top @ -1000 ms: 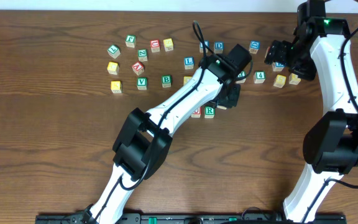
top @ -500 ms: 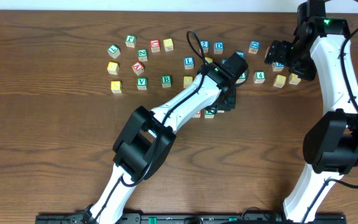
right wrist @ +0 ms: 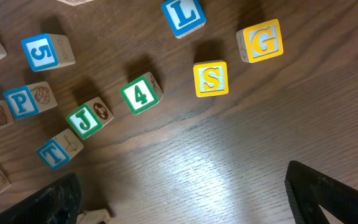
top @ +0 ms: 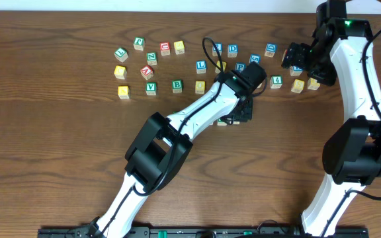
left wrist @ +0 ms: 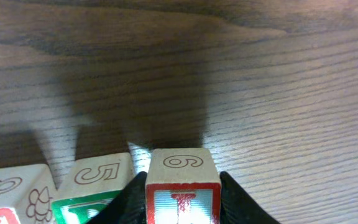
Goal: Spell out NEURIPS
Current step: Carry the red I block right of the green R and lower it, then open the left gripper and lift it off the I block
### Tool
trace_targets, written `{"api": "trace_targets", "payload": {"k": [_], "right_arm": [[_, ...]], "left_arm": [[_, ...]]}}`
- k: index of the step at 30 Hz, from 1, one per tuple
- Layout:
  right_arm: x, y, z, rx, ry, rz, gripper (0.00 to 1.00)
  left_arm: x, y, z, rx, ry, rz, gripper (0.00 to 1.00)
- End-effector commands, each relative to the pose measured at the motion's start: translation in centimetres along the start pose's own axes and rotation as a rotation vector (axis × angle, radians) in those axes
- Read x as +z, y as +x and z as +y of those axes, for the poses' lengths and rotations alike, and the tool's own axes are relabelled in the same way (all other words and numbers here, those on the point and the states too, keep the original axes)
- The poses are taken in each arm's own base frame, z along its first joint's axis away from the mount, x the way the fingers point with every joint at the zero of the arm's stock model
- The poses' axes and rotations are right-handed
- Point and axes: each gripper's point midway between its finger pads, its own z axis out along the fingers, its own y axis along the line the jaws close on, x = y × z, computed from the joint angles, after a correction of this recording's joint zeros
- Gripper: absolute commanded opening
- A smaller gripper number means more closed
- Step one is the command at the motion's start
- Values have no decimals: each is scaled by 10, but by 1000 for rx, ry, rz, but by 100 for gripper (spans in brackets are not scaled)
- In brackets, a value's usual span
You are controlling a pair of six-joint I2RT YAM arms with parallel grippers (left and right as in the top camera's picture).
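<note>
1. As viewed from the left wrist, find the left gripper [left wrist: 182, 183] closed narrowly on the red I cube [left wrist: 183, 194], one finger [left wrist: 238, 199] against each side face. Cannot tell whether the cube's base rests on the surface [left wrist: 278, 93] or hangs just above it.
2. Locate that cube just beside a green cube [left wrist: 95, 183], letter cut off by the frame and taken as the R, with a thin gap between. Note a red-faced cube [left wrist: 5, 202] next along, half out of frame.
3. Judge the side grip chosen to keep the I face outward and level with its neighbours. Judge the step in hand as setting I after R, with release not yet done.
4. From overhead, note the left arm [top: 197, 109] covering most of the spelled letters. Cannot confirm what stands ahead of the R.
5. Find the right gripper [right wrist: 191, 205] spread wide and holding nothing, above loose cubes at the far right of the surface.
6. Judge it stationed there for the remaining letters, with the blue P cube [right wrist: 22, 101] and yellow S cube [right wrist: 211, 79] both below it, well apart from the I.
7. Flag two risks: the yellow G cube [right wrist: 261, 40] near the S, liable to be mistaken for it, and the thin gap beside the green cube, liable to let a finger nudge that neighbour on withdrawal.
</note>
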Motion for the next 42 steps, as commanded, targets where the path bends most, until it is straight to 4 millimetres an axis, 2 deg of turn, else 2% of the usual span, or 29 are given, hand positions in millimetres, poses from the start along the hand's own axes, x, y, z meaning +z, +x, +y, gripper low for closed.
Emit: {"api": "trace_targets", "payload": {"k": [1,5,13,17,20,25,27,29,35,39,42], "right_arm": [[4,3,4,2,3,9,99],[4,3,4,2,3,10,99],[4,3,4,2,3,10,99],[4,3,4,2,3,10,99],[4,3,4,2,3,10,99],[4,3,4,2,3,10,99],[4,3,4,2,3,10,99],[4,3,4,2,3,10,99],[4,3,4,2,3,10,99],[4,3,4,2,3,9,99],[4,3,4,2,3,10,99]], "left_arm": [[13,4,5,-6,-24,5,38],[21,6,8,-6,-23,4,40],[21,4,6,-5,-14,-7,40],[16,0,3,-4,-6,-15,40],[5,-4,0,18,9,-36,40],[-30,-14,-10,104,50,-97,41],[-45,-17,-12,132,60,-124,47],[-67,-23,-8,129,32,-174,50],[-126,-34,1,166,32,-280,52],[-167,-41,20,169,37,-331,52],[-196,-45,47,146,21,-356,52]]}}
